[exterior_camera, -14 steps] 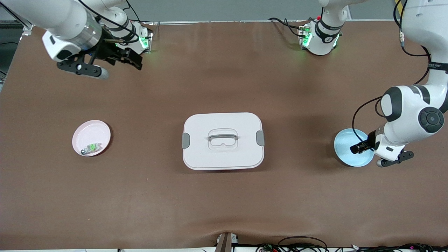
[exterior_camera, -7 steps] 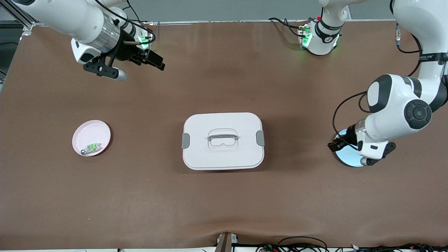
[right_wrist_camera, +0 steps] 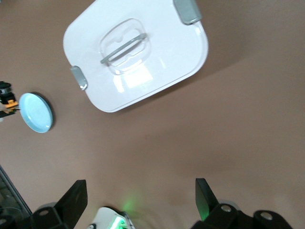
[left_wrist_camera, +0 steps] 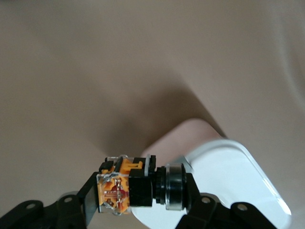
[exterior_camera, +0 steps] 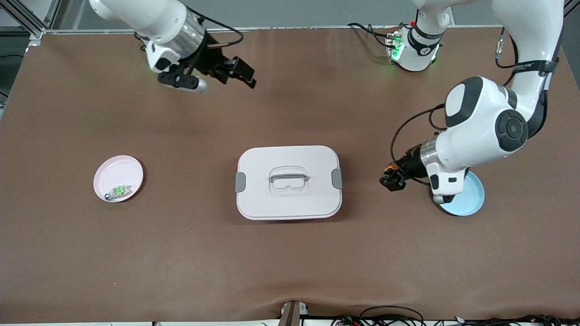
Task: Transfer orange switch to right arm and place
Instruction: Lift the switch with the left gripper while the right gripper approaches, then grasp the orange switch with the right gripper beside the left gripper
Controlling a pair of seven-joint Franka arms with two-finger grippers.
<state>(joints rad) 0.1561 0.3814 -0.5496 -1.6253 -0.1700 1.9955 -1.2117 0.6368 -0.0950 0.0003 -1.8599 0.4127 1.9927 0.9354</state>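
Two arms up, front view: left gripper (exterior_camera: pixel 392 178) clenched on orange switch (exterior_camera: pixel 389 172), over bare table between white lidded box (exterior_camera: pixel 288 182) and blue plate (exterior_camera: pixel 471 197). Right gripper (exterior_camera: pixel 236 74) released, empty, over table near own base. Pink plate (exterior_camera: pixel 118 178) carries grey-clear part (exterior_camera: pixel 118 192).
Left wrist view: fingers (left_wrist_camera: pixel 90 202) pinch switch (left_wrist_camera: pixel 138 185); box corner (left_wrist_camera: pixel 238 186) below.
Right wrist view: fingers (right_wrist_camera: pixel 74 199) spread wide above box (right_wrist_camera: pixel 138 52); blue plate (right_wrist_camera: pixel 35 112), switch (right_wrist_camera: pixel 8 102) just beside it.

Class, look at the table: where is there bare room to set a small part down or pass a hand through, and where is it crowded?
Bare cloth lies between the pink plate and the white box, and along the edge nearest the front camera. It is crowded between the box and the blue plate, where the left claw holds the orange switch. The right claw hangs open over bare cloth near the bases.
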